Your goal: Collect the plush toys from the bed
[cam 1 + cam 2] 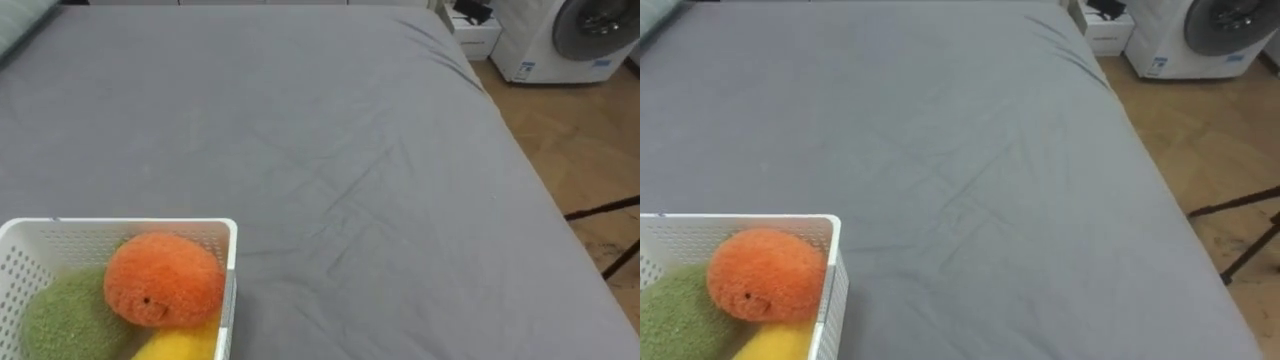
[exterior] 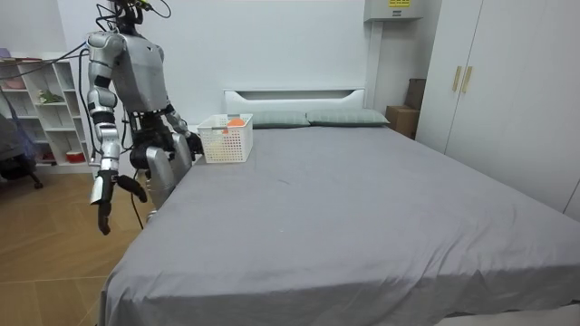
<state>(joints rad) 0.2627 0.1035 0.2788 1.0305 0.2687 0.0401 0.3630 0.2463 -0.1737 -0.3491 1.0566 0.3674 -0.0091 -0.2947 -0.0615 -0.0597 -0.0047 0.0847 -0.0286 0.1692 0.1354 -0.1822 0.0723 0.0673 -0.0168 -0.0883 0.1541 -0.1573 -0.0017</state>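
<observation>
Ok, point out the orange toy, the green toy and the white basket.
orange toy (image 1: 163, 280): left eye view, middle of its fuzzy body.
green toy (image 1: 62, 322): left eye view, its visible top.
white basket (image 1: 130, 223): left eye view, far rim.

1. The grey bed lies flat and bare from its middle to the far edge and the right edge, so passage over it is free.
2. The white basket stands at the near left. Its walls and the orange toy heaped above the rim block that corner.
3. On the floor to the right, dark stand legs cross near the bed, and a washing machine stands well apart.
4. Pillows and the headboard close the head end.
</observation>
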